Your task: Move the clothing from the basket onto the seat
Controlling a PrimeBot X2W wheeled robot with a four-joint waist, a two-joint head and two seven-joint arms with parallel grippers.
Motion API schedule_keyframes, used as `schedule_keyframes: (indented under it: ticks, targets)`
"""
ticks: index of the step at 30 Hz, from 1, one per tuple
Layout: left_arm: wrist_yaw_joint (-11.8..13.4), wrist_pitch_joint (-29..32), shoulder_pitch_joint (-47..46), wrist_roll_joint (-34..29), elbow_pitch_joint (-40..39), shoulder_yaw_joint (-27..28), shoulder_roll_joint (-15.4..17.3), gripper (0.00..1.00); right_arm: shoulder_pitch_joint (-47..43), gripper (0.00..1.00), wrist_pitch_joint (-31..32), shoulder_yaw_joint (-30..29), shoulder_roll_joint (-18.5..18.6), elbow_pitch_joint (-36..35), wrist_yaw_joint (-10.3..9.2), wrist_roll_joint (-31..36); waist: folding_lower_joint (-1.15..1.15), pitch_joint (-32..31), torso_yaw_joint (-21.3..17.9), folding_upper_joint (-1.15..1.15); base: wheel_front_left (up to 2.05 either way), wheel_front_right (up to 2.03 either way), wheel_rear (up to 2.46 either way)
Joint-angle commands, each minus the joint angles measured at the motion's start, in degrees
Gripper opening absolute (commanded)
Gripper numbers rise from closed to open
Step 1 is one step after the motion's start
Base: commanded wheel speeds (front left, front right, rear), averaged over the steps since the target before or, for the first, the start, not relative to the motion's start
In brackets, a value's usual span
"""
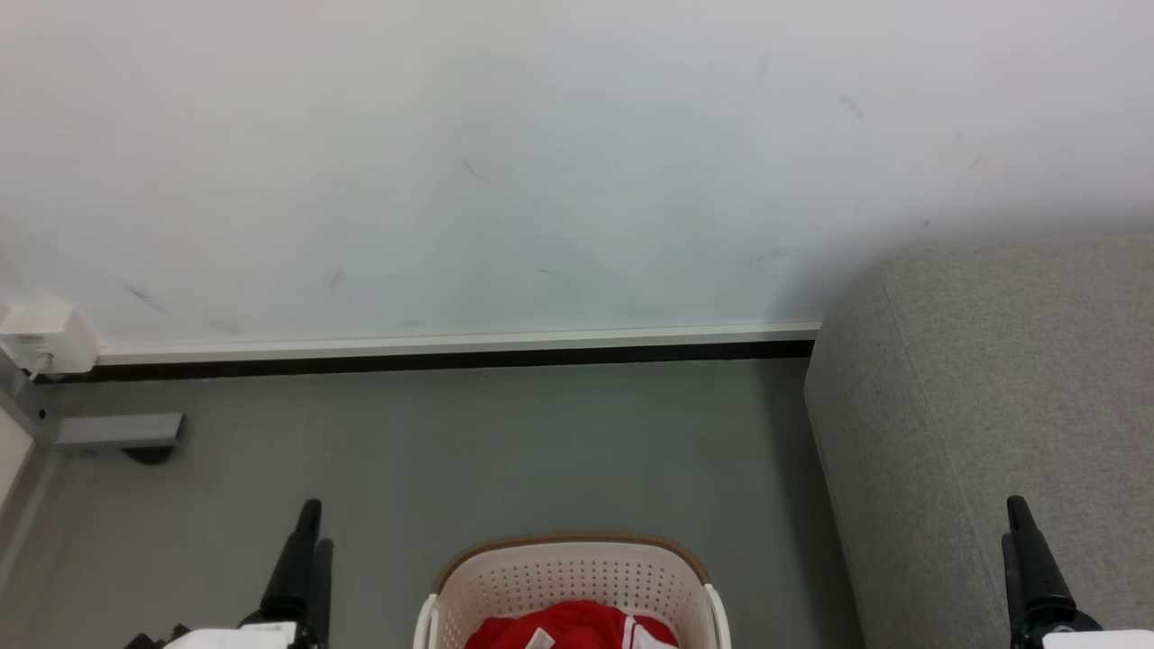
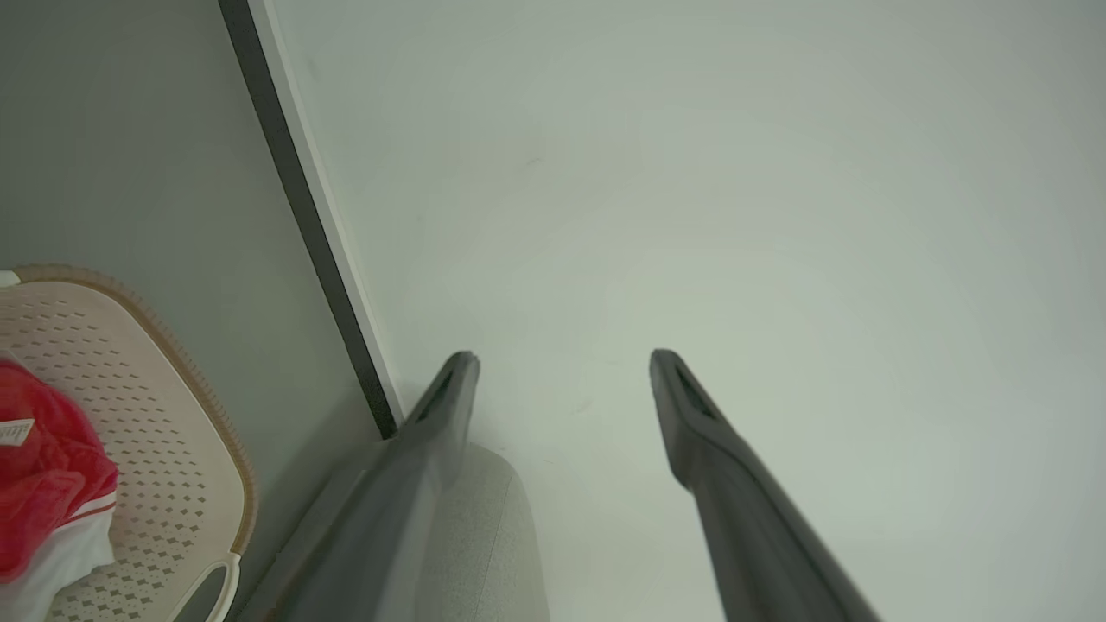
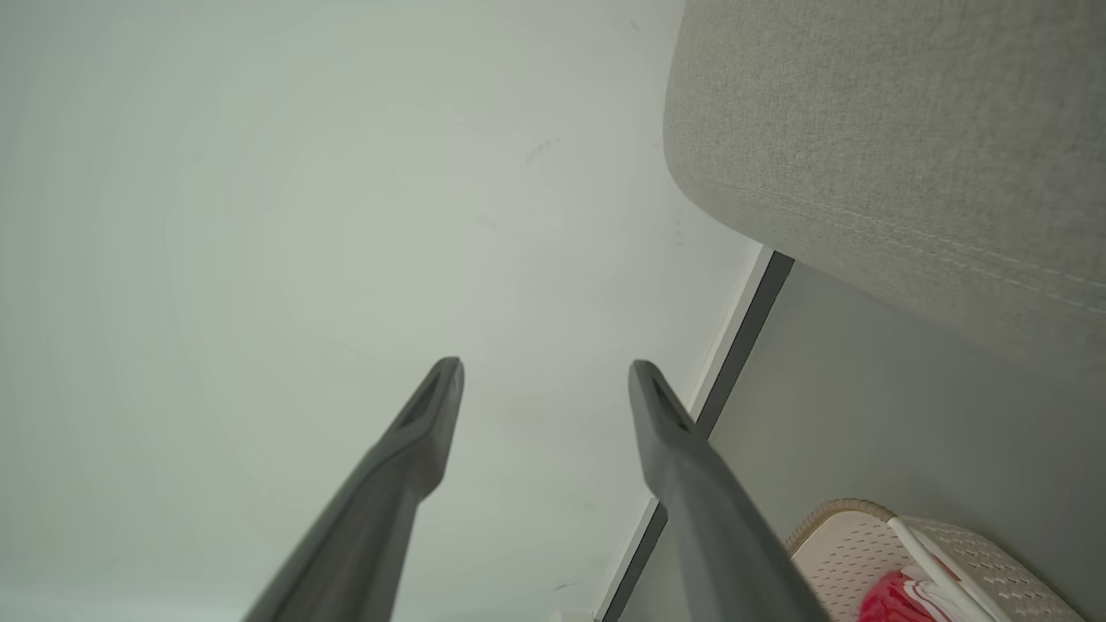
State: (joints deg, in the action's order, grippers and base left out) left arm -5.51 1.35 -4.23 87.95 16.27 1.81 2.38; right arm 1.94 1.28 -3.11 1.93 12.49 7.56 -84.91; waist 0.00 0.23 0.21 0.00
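The cream perforated basket (image 1: 577, 577) with its brown rim stands on the floor at the bottom centre of the head view. The red clothing (image 1: 563, 626), with white stripes and a small label, lies bunched inside it. The light grey seat (image 1: 983, 397) rises just right of the basket. My left gripper (image 1: 315, 527) hovers left of the basket and my right gripper (image 1: 1013, 523) is in front of the seat. Both are open and empty. In the left wrist view, the left gripper (image 2: 562, 358) points at the wall, basket (image 2: 173, 389) and clothing (image 2: 43, 475) at left. In the right wrist view, the right gripper (image 3: 544, 370) faces the wall beside the seat (image 3: 907, 155), basket (image 3: 864, 536) and clothing (image 3: 890, 600).
A pale wall with a white and black baseboard (image 1: 451, 351) runs behind the grey floor (image 1: 505, 451). A white socket box (image 1: 45, 333) and a grey metal bracket (image 1: 117, 431) sit at the far left. A corner of the seat (image 2: 484, 527) shows between my left fingers.
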Motion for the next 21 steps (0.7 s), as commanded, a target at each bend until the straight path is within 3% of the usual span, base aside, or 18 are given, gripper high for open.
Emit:
schedule_keyframes:
  ticks: [1,21]
  targets:
    - [0.1,-0.7,-1.3,-1.1,-1.0,-0.2,0.3,1.00,0.2,1.00,-0.5,0.3,0.7,-1.4,-0.02,1.5,0.00,0.0,0.0,0.00,0.00,0.00,0.00]
    - [3.6,-5.0,-1.2,-19.7,-3.4,-4.3,0.4,1.00,-1.2,1.00,-5.0,2.5,1.8,-5.8,-0.04,26.1,0.00,0.2,0.3,0.00,0.00,0.00,0.00]
